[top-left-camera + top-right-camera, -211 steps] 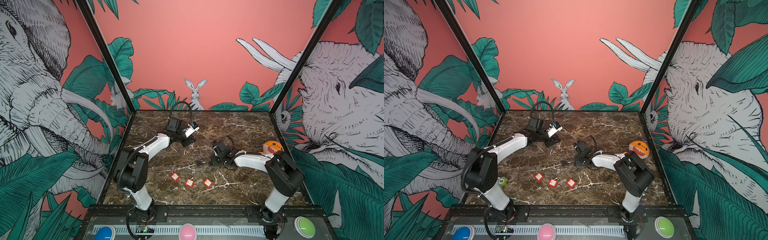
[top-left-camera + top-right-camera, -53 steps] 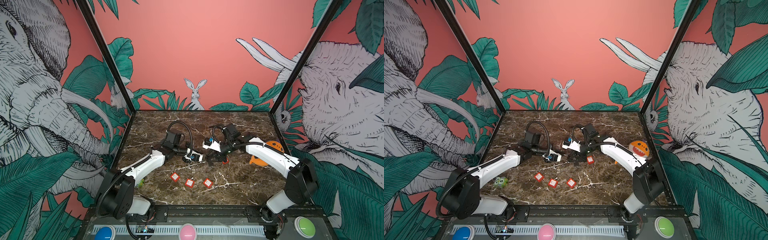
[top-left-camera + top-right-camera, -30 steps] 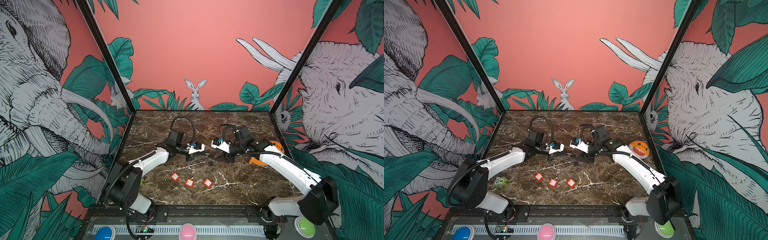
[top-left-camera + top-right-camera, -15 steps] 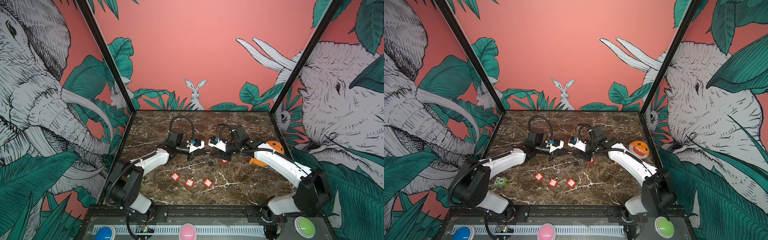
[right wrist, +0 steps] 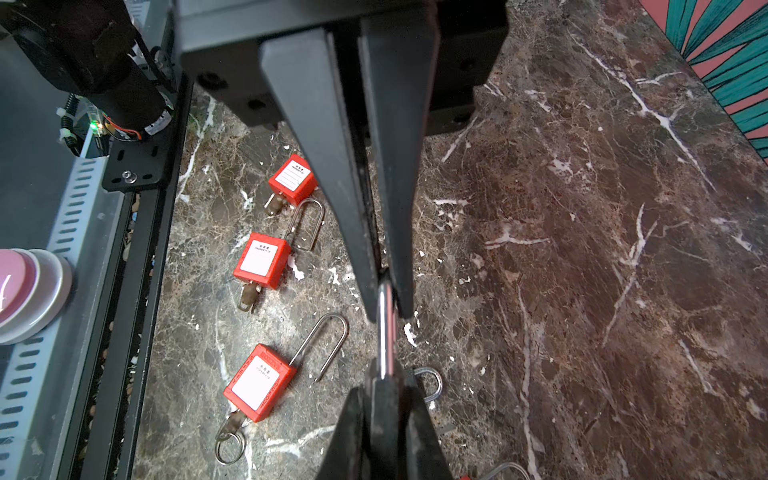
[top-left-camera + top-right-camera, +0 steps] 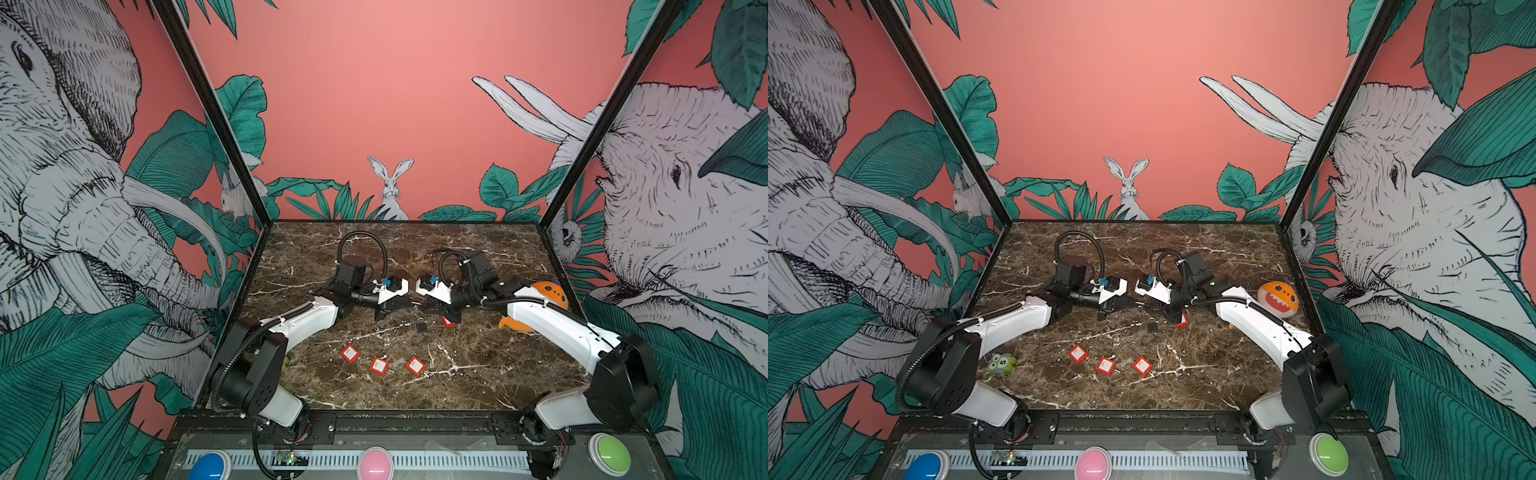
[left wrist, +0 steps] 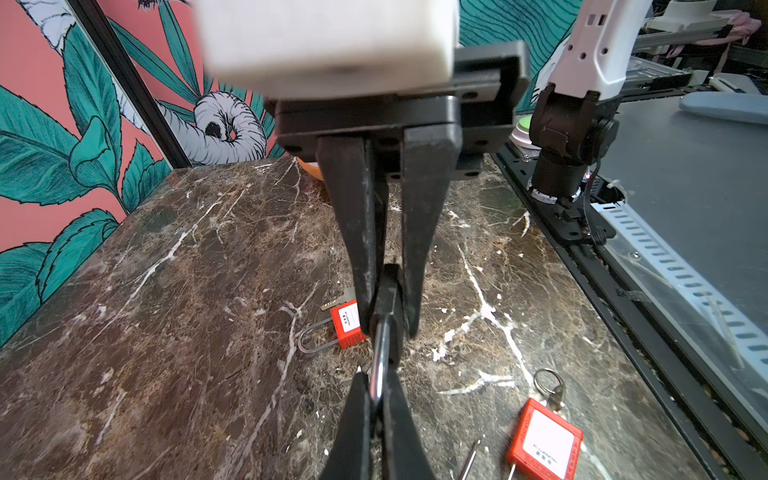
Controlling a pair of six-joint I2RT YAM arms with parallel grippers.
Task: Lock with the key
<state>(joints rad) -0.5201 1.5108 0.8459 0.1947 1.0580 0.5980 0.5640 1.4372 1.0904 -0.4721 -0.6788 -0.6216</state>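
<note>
**Hand-over in mid-air; nothing locked yet**

In both top views the left hand [image 6: 405, 305] and right hand [image 6: 428, 309] meet tip to tip above the middle of the worktop [image 6: 478, 374]. Just below them lies the black padlock [image 6: 421, 324], touched by neither. A red padlock [image 6: 449, 322] lies just beside it, toward the right edge. Three more red padlocks [image 6: 379, 365] sit in a row between the centre and the front edge. What the hands share is too small to read here.

In the left wrist view the left hand [image 7: 376, 386] is pinched tight on the thin silver blade of the key [image 7: 379, 353]. The right hand [image 7: 386, 332] faces it, narrow, its fingers pressed on the key's black head. The key looks held at both ends, clear of the worktop.

The right wrist view shows the same double grip from the other end. Beneath it a bit of the black padlock's shackle [image 5: 430, 380] peeks out; I cannot tell whether it is open. The red padlocks [image 5: 261, 259] carry their own keys.

My judgement is that the task is at an early stage. The key is up and looks mid-pass between the hands. What is left is one hand letting go, the key going into a lock, probably the black one, and the turn.
</note>
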